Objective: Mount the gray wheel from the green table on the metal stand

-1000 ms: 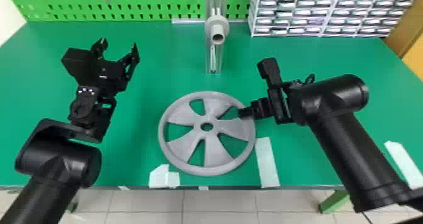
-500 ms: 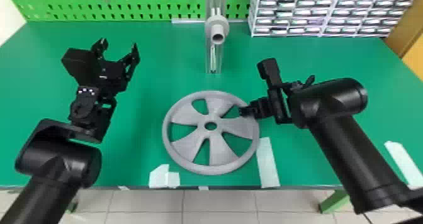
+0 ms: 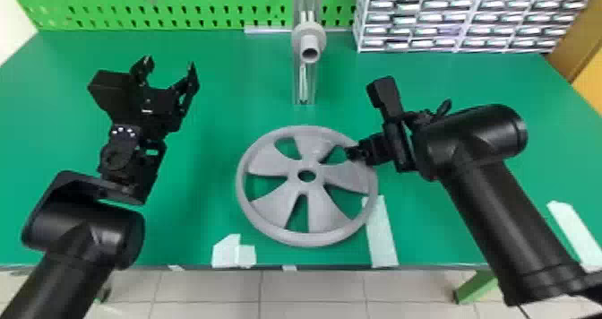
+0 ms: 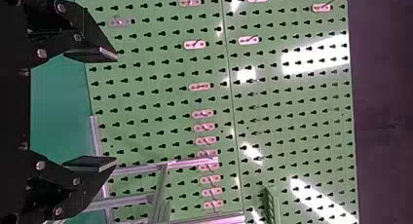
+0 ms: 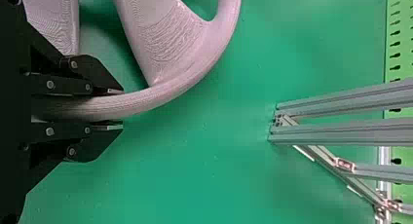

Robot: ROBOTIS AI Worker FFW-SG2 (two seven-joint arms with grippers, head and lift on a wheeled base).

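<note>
Wheel (image 3: 307,190) shifted right (right fingers (image 3: 354,153) apparently gripping rim (image 5: 160,94)).

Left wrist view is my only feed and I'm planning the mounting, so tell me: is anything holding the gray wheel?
Observer: Yes, the right end effector has a finger on each side of the gray wheel's rim.
Operator: Where is the metal stand relative to the wheel?
Observer: The metal stand is beyond it, towards the green pegboard.
Operator: What could take it?
Observer: A gray tube on the stand, open end towards the robot.
</note>
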